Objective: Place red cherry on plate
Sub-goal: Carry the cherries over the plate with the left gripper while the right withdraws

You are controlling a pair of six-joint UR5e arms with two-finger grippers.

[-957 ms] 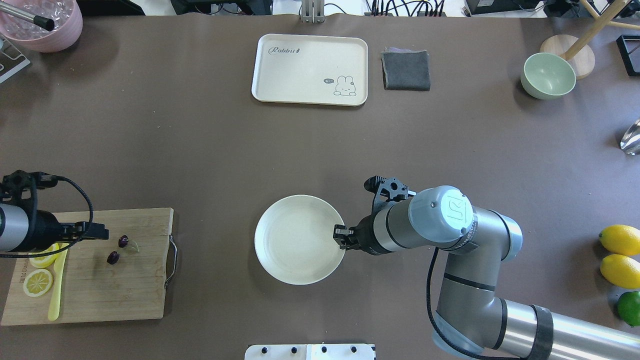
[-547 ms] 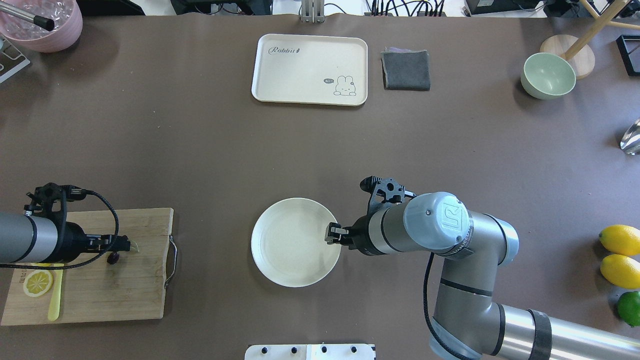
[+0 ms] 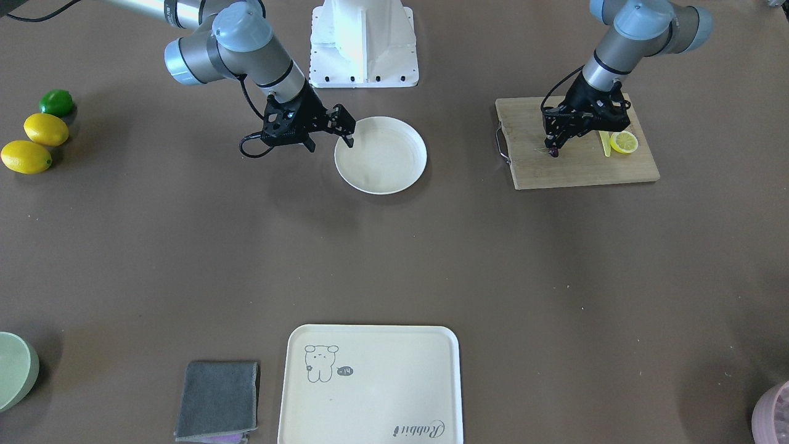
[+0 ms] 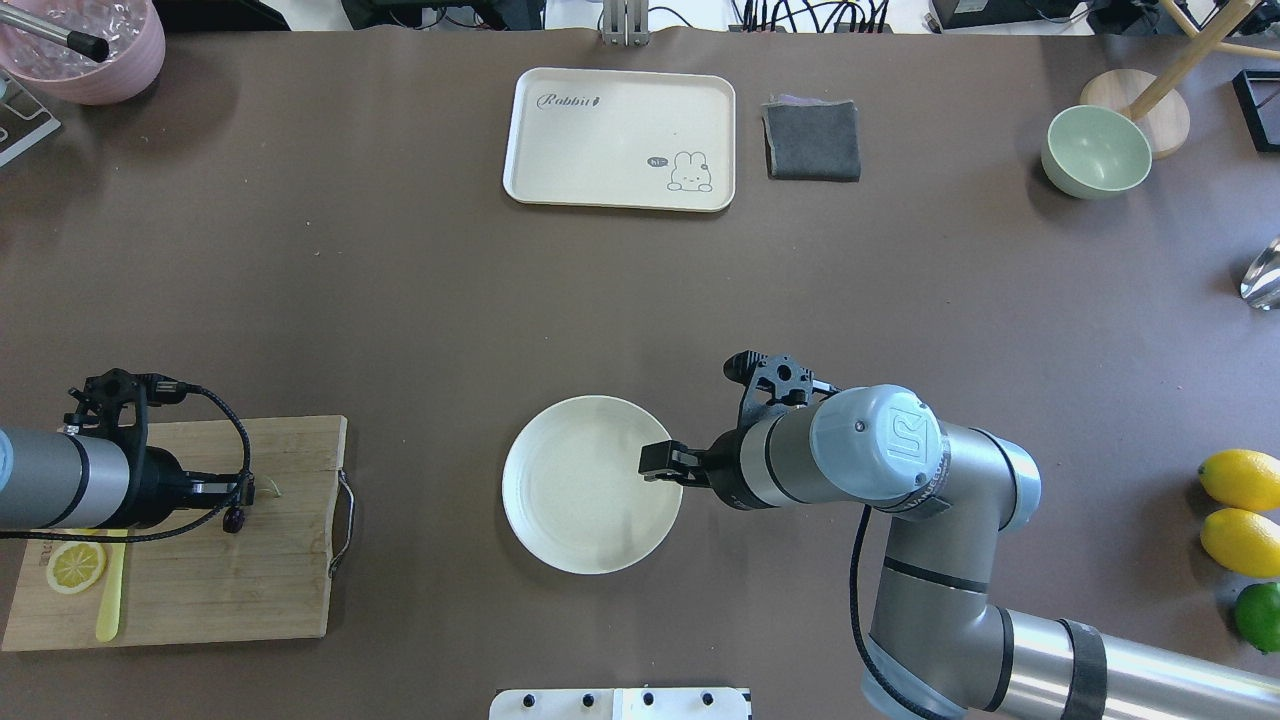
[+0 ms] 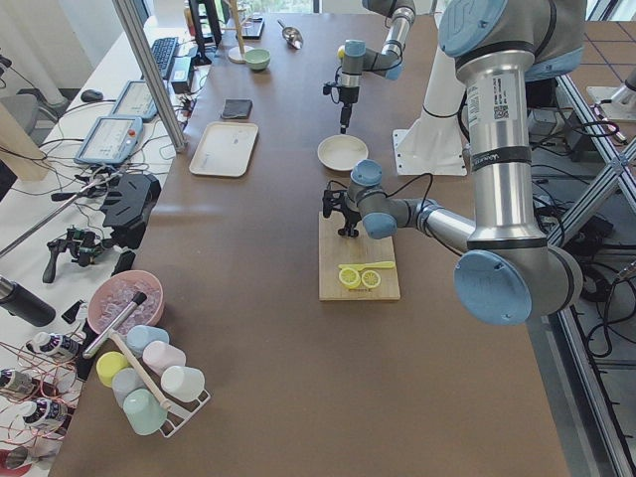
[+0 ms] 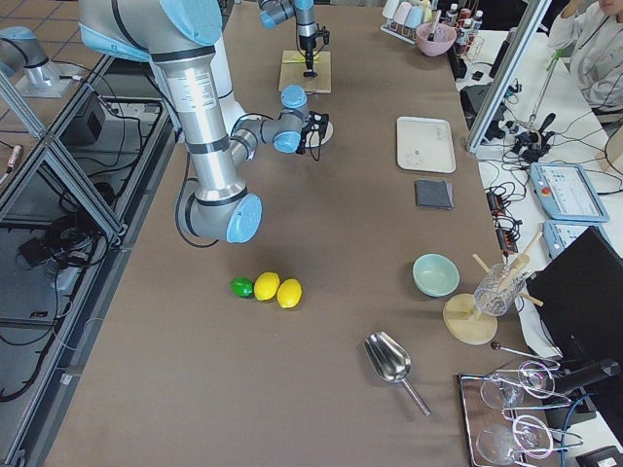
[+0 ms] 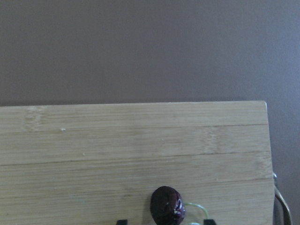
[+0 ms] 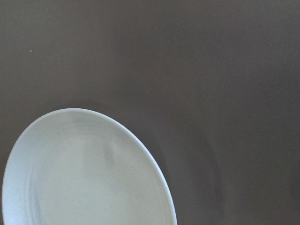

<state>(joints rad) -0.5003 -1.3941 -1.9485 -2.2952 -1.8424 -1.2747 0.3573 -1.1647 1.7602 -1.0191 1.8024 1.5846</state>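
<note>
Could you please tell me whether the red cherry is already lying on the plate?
No, the plate holds nothing, while the red cherry lies on the wooden cutting board by the left gripper.

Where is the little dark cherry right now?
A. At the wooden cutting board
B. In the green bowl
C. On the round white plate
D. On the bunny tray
A: the red cherry is at the cutting board, right by the left end effector, and the plate has nothing on it.
</note>
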